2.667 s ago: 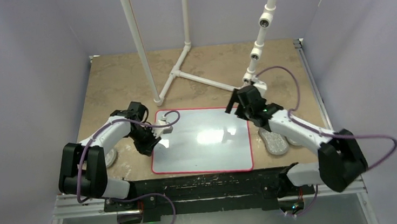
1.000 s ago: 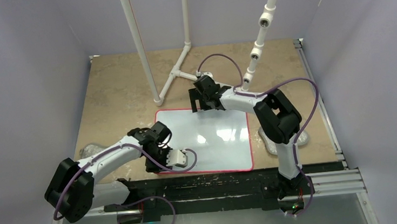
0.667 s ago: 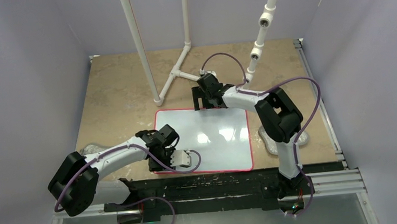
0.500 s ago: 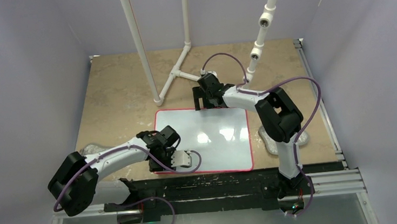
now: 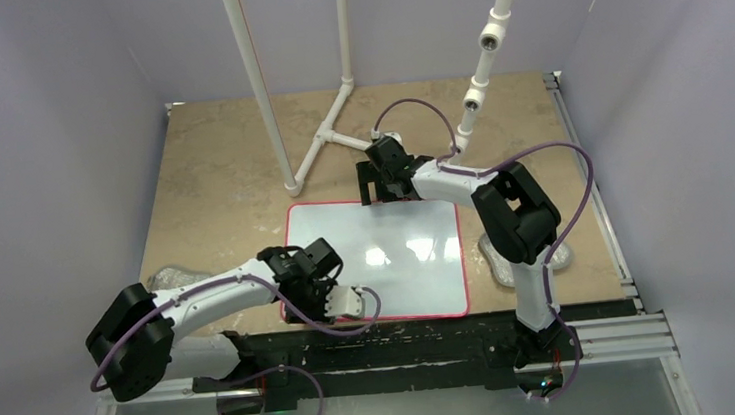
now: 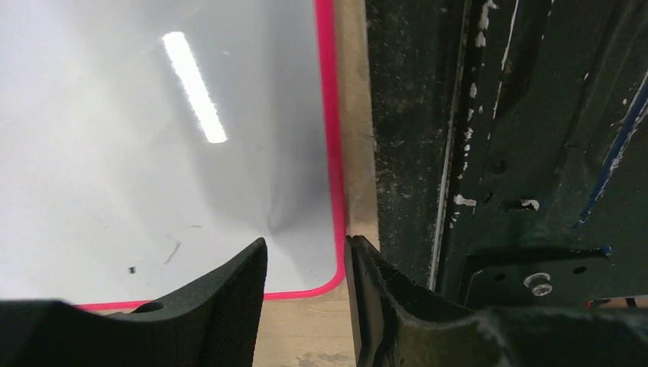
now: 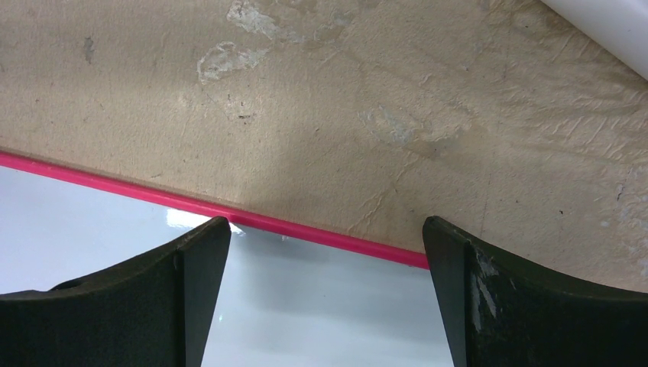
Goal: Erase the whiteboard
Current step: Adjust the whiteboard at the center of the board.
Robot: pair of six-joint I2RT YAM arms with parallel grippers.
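The whiteboard [image 5: 388, 256] lies flat mid-table, glossy white with a thin red border. It carries no writing, only a few faint specks near its near left corner [image 6: 172, 248]. My left gripper [image 5: 312, 311] is at that corner. In the left wrist view [image 6: 306, 248] its jaws stand narrowly apart and empty. They straddle the red near edge, one finger over the board [image 6: 153, 153], the other over the table strip. My right gripper [image 5: 374, 193] is wide open and empty over the board's far edge [image 7: 306, 229].
A grey wrinkly pad [image 5: 508, 257] lies right of the board, by the right arm's base link. Another pad [image 5: 171, 278] lies to the left. A white pipe frame [image 5: 323, 141] stands behind the board. The black base rail [image 6: 497, 153] runs just beyond the near edge.
My left gripper has slid down the board's left side to its near left corner. My right gripper swung from the board's right corner to its far edge, then stayed still.
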